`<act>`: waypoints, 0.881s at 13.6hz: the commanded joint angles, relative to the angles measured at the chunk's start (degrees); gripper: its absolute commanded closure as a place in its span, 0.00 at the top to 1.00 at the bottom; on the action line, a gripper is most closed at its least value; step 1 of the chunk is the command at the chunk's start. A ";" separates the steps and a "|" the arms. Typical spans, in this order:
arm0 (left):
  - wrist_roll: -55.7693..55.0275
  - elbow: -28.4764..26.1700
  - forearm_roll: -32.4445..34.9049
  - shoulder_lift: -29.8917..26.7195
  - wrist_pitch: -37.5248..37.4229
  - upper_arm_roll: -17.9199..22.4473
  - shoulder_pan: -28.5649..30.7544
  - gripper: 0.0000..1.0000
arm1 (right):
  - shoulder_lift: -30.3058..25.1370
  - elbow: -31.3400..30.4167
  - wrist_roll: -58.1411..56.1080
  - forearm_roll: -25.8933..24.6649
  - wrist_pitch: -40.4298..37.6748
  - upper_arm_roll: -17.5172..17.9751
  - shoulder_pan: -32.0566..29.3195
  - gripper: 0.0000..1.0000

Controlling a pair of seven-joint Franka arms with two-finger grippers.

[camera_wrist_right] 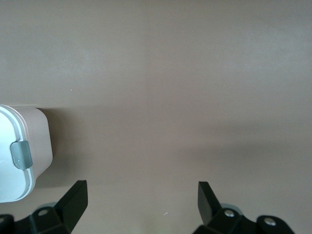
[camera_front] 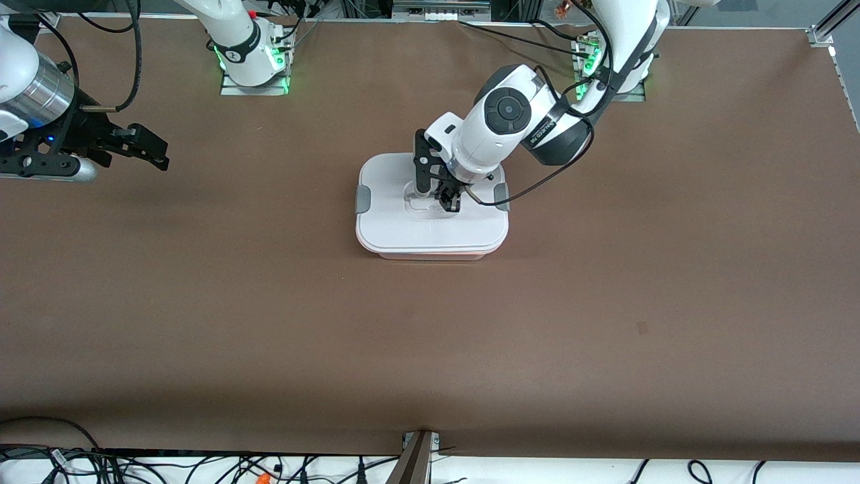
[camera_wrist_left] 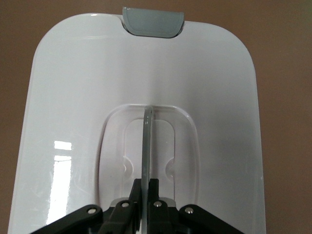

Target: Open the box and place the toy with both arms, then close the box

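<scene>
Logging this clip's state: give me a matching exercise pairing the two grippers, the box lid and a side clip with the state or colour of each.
Things:
1. left gripper
2. right gripper
3. lid
4. side clip

States:
A. grey
B. white, sitting on the box
C. open, over bare table toward the right arm's end
D. shut on the thin handle in the lid's recess

Pairs: 1-D, 2-C, 3-B, 4-A
</scene>
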 commanded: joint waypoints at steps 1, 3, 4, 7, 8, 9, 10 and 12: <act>0.26 1.76 1.49 1.07 -0.99 0.45 -0.16 0.00 | 0.36 1.25 -0.56 0.84 -0.74 -0.19 -0.11 1.00; 0.26 1.85 1.58 1.77 -0.90 0.54 -0.42 0.00 | 0.36 1.25 -0.56 0.83 -0.74 -0.19 -0.19 1.00; 0.26 2.11 2.01 2.30 -0.81 0.54 -0.60 0.00 | 0.36 1.25 -0.56 0.84 -0.83 -0.19 -0.20 1.00; 0.26 3.69 6.76 3.00 -0.90 0.37 -0.69 0.00 | 0.36 1.25 -0.56 0.84 -0.75 -0.19 -0.20 1.00; 0.26 3.78 6.85 3.00 -0.90 0.28 -0.69 0.00 | 0.36 1.25 -0.56 0.84 -0.66 -0.19 -0.20 1.00; 0.26 3.78 6.85 2.92 -0.90 0.10 -0.69 0.00 | 0.36 1.25 -0.56 0.84 -0.66 -0.19 -0.11 1.00; 0.26 3.70 6.76 2.92 -0.90 0.10 -0.78 0.00 | 0.36 1.25 -0.56 0.84 -0.66 -0.19 -0.19 1.00; -0.09 3.52 6.76 3.09 -0.90 0.10 -0.95 0.15 | 0.36 1.25 -0.56 0.84 -0.48 -0.19 -0.19 1.00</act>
